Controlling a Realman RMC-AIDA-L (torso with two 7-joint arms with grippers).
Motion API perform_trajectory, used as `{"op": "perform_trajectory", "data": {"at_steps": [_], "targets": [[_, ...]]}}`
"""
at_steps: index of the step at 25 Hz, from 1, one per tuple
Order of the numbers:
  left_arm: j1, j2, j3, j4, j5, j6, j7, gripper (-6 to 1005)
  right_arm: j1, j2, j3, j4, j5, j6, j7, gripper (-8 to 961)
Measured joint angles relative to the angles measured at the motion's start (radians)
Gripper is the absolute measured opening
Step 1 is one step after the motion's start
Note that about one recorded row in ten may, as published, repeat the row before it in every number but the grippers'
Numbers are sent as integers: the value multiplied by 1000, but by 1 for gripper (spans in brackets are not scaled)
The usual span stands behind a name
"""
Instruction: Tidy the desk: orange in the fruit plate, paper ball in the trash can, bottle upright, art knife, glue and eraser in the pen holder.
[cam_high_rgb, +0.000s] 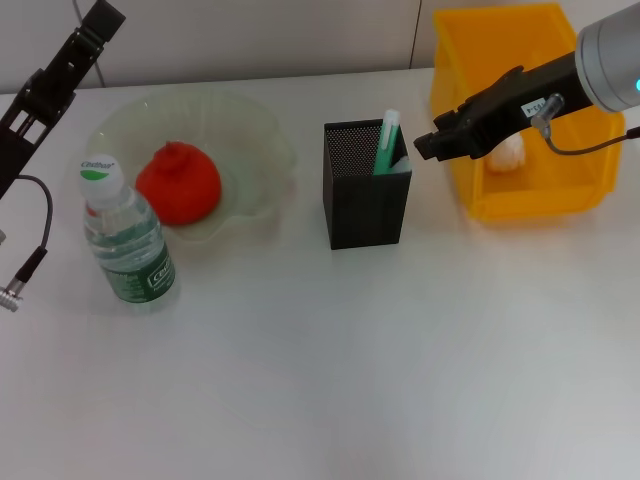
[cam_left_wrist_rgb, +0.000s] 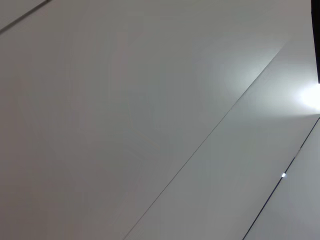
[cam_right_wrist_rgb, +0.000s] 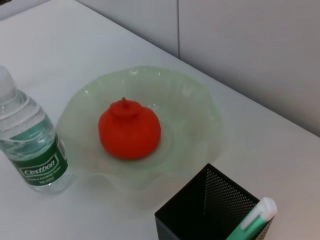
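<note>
Nearest the camera, at the lower left of the head view, the bottle (cam_high_rgb: 128, 240) is seen standing upright on the worktop (cam_high_rgb: 330, 370), white cap uppermost. Just behind it, in the upper left, the fruit plate (cam_high_rgb: 255, 130) carries the orange (cam_high_rgb: 178, 183) at its middle. The pen holder (cam_high_rgb: 365, 195) stands at the centre of the frame, with a green and white stick (cam_high_rgb: 385, 142) leaning out of its right rear corner. In the upper right, the trash can (cam_high_rgb: 500, 205) is seen, and a pale crumpled lump inside it is taken to be the paper ball (cam_high_rgb: 508, 150).

The right tool (cam_high_rgb: 428, 146) is held above the gap between the pen holder and the trash can, its tip pointing toward the holder's right rim. Whether its fingers are spread or closed cannot be told, and nothing can be seen held in it. The left tool (cam_high_rgb: 100, 20) is raised at the upper left edge, clear of the things, and its fingers cannot be made out either.

The coming move is judged to turn on the right tool and the pen holder, which lies just left of and below the tip; the right arm is clearly the nearer one. No loose item remains visible on the worktop, so the task is judged to be nearly or wholly done.

The holder's inside is hidden by its mesh walls, so the eraser and the other small things cannot be confirmed. The paper ball is partly covered by the right arm. Only blank pale panels are shown in the left wrist view.
</note>
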Motion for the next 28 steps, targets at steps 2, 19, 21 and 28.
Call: {"op": "perform_trajectory", "data": {"at_steps": [2, 19, 21, 28], "targets": [[0, 0, 0, 0, 0, 2, 0, 814, 0, 0, 0, -3, 1, 1, 0, 315], [-1, 45, -19, -3, 74, 13, 129, 814, -159, 1, -1, -113, 213, 84, -214, 762], [-4, 52, -42, -6, 97, 7, 130, 814, -180, 1, 2, -102, 257, 93, -255, 771], [-11, 118, -297, 43, 448, -49, 137, 814, -276, 2, 26, -54, 445, 141, -439, 802]]}}
